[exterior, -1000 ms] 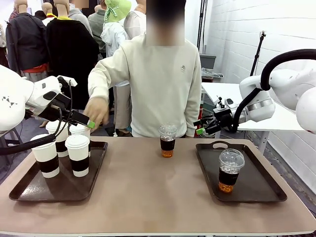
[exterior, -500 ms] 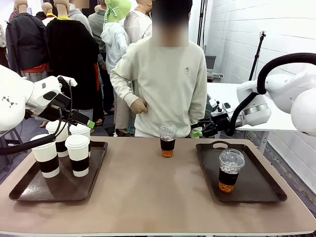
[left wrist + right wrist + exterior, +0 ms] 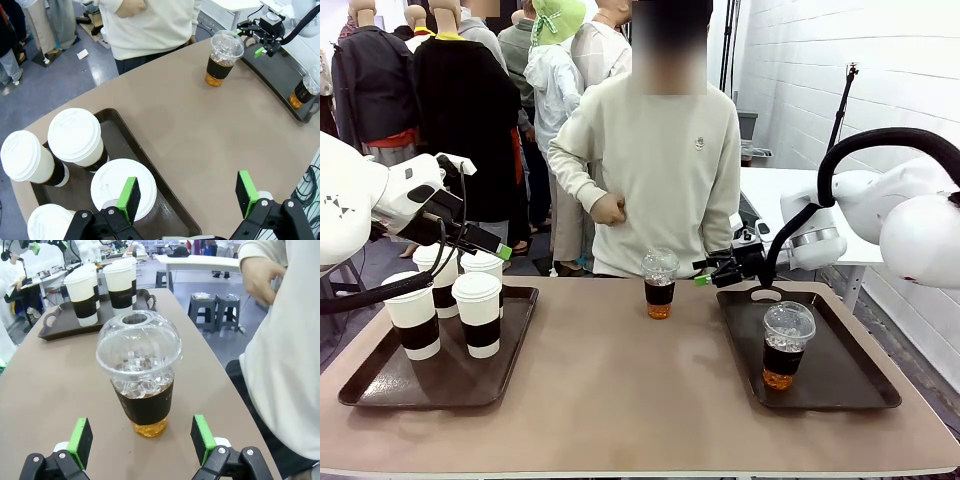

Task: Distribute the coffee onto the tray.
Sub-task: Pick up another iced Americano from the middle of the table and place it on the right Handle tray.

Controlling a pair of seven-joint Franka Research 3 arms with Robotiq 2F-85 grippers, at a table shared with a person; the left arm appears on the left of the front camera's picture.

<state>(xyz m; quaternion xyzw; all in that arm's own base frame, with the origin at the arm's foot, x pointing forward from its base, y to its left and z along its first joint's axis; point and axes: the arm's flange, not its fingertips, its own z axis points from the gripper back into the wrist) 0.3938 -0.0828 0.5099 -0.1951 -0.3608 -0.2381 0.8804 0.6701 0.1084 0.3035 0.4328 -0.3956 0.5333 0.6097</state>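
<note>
**A:** Inventory, largest first?

**B:** One table [image 3: 620, 400] with a brown top. One person [image 3: 665, 170] stands at its far edge, centre, with a hand up at the chest. Two dark trays: the left tray [image 3: 380, 385] is at the table's left side, the right tray [image 3: 840, 385] at its right side with a handle toward the person.

**A:** Cup count?

**B:** Six, all upright. Four paper cups [image 3: 478, 314] with white lids and dark sleeves stand close together in the far part of the left tray. Two clear cups with dome lids hold amber liquid. The tray cup [image 3: 787, 345] stands in the near left part of the right tray. The table cup [image 3: 659, 284] stands on bare table near the far edge, centre, on neither tray.

**A:** Grippers?

**B:** The left gripper [image 3: 187, 192] hovers above the paper cups, fingers spread and nothing between them. The right gripper [image 3: 712, 274] is low by the right tray's far left corner, aimed at the table cup. Its fingers are released and wide. The cup sits ahead of the pads with a gap, so no contact.

**A:** Free room?

**B:** The left tray's near end is bare. The right tray is bare all round its one cup. There is a wide bare stretch of table between the trays and along the near edge.
</note>
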